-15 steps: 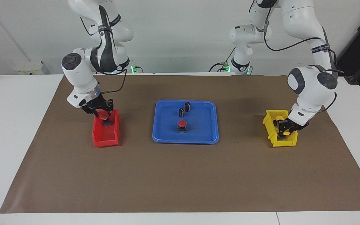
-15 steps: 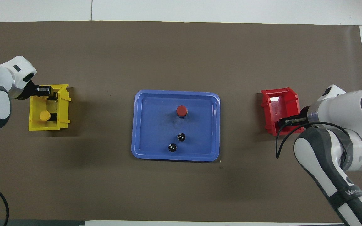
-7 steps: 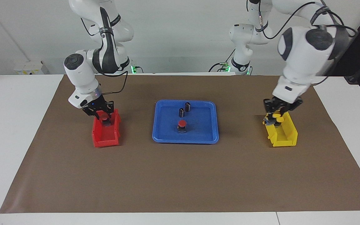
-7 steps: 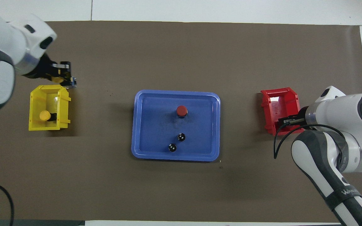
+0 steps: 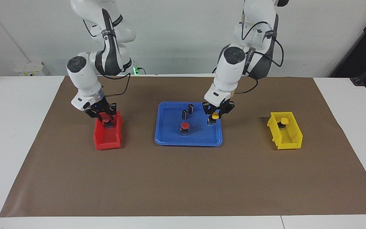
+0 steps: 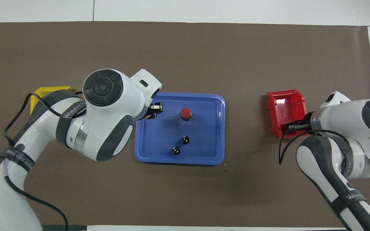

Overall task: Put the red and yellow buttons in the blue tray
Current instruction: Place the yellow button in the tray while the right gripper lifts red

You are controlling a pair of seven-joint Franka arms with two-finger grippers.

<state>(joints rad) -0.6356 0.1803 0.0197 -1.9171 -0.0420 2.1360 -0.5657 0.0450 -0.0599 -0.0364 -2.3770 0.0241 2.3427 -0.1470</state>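
The blue tray (image 5: 199,135) lies mid-table, also in the overhead view (image 6: 204,128). One red button (image 5: 185,126) (image 6: 185,113) stands in it. My left gripper (image 5: 214,117) (image 6: 153,112) is shut on a yellow button (image 5: 215,116), high over the tray's end toward the left arm. A second yellow button (image 5: 284,121) sits in the yellow bin (image 5: 289,140). My right gripper (image 5: 103,116) (image 6: 295,125) is in the red bin (image 5: 106,140), closing on a red button (image 5: 106,119).
Two dark capless cylinders (image 5: 191,108) (image 5: 184,114) stand in the tray, nearer to the robots than the red button. In the overhead view the left arm hides most of the yellow bin (image 6: 48,91). The red bin (image 6: 284,107) shows there. Brown paper covers the table.
My left gripper lifted a yellow button out of the yellow bin and carried it across to above the blue tray. My right gripper has barely moved at the red bin.
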